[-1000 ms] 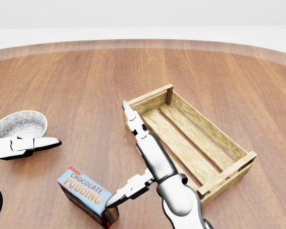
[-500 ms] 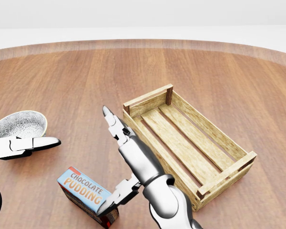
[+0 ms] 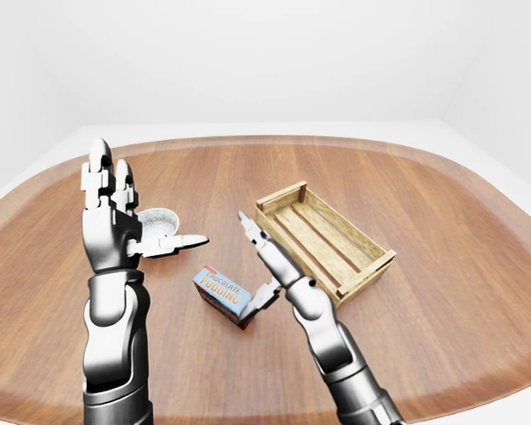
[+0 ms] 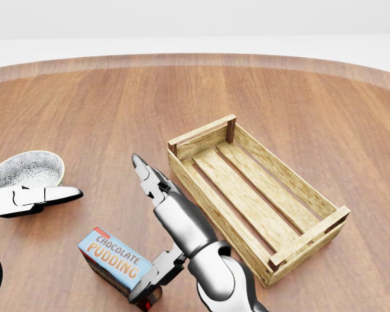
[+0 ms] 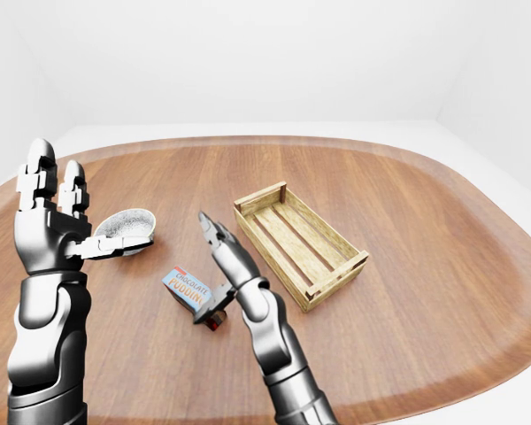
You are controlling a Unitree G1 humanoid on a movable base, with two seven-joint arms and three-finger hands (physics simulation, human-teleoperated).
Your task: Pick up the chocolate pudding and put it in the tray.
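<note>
Head view: camera looks steeply down onto the table (image 4: 299, 91) from close above, far rim and a white strip only along the top edge. It takes in the tray (image 4: 260, 195), the pudding box (image 4: 114, 263) at the bottom edge and the bowl (image 4: 27, 169) at the left edge.

Left-eye and right-eye views: set farther off, tilted less, facing the same way; nearly the whole oval table and the white walls beyond are visible. The pair is offset sideways: the tray (image 3: 323, 239) sits further left in the right-eye view.

All three share tray, box, bowl and the right robot hand (image 3: 258, 266).
</note>
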